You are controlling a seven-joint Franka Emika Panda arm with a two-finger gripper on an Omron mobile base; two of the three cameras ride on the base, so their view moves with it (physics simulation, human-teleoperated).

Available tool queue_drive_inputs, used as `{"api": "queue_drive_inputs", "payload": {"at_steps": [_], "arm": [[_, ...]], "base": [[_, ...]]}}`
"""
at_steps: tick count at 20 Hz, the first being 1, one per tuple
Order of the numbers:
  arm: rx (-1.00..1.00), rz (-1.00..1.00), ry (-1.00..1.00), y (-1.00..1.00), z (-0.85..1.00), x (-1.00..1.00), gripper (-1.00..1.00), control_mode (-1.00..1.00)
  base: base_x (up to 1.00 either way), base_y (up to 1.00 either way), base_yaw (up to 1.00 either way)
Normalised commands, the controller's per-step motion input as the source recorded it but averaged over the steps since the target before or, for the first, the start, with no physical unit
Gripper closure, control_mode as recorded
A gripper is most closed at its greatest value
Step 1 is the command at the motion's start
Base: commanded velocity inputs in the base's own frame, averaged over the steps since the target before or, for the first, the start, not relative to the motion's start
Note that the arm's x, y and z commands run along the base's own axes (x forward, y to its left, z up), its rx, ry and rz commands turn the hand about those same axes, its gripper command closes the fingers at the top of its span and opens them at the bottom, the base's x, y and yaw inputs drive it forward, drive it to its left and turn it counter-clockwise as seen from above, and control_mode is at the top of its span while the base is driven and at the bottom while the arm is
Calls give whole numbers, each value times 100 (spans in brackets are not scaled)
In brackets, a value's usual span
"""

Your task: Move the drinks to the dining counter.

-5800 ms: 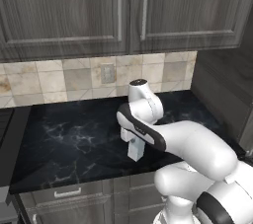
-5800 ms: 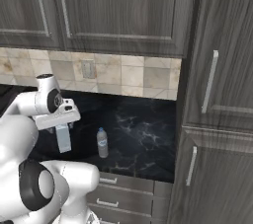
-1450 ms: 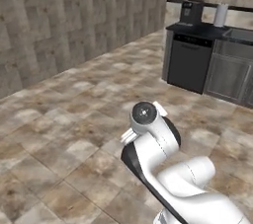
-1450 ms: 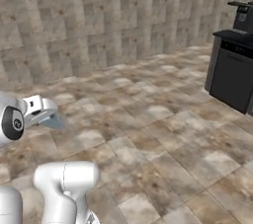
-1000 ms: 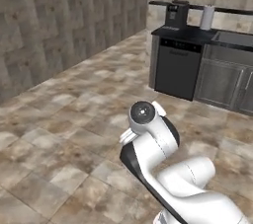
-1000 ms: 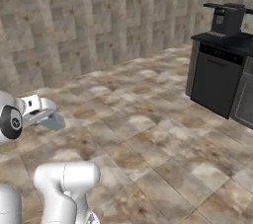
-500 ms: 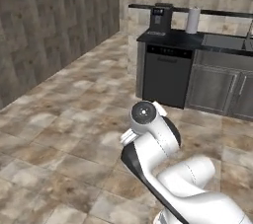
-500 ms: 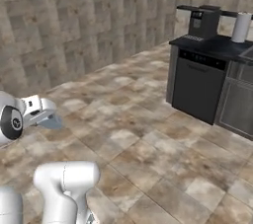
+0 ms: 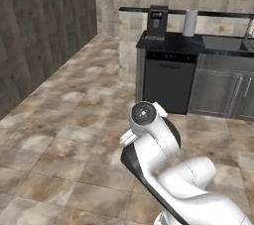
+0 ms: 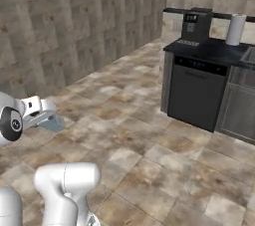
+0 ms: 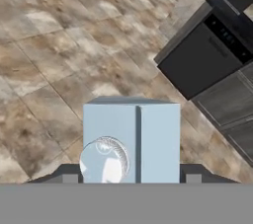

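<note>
My gripper [image 11: 131,176] is shut on the small white gable-top carton [image 11: 131,141], whose top with its round cap faces the hand camera; the dark fingertips [image 11: 69,177] press its two sides. In the right base view the gripper [image 10: 46,113] juts from the arm at the left edge, with the carton's [image 10: 54,122] grey-blue side hanging over the tiled floor. The clear bottle with the blue cap and the dining counter are out of view.
Ahead stands a black counter [image 9: 173,45] with a dark dishwasher [image 9: 166,81] in its front, a coffee machine [image 9: 157,22] and a paper towel roll [image 9: 190,23] on top, and a narrow higher ledge [image 9: 134,10] behind. Tiled floor [image 9: 74,120] lies between. A stone wall [image 10: 74,26] runs on the left.
The whole picture has shifted, so the base has moved: the dishwasher counter has come nearer and slid leftwards in both base views. The carton stays in the gripper's hold.
</note>
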Motion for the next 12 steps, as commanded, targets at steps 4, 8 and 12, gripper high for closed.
{"api": "queue_drive_inputs", "payload": {"at_steps": [4, 8, 12], "arm": [[0, 0, 0, 0, 0, 0, 100, 100], [0, 0, 0, 0, 0, 0, 100, 100], [0, 0, 0, 0, 0, 0, 100, 100]], "base": [[100, 93, -31], [100, 94, -29], [100, 97, -27]]}}
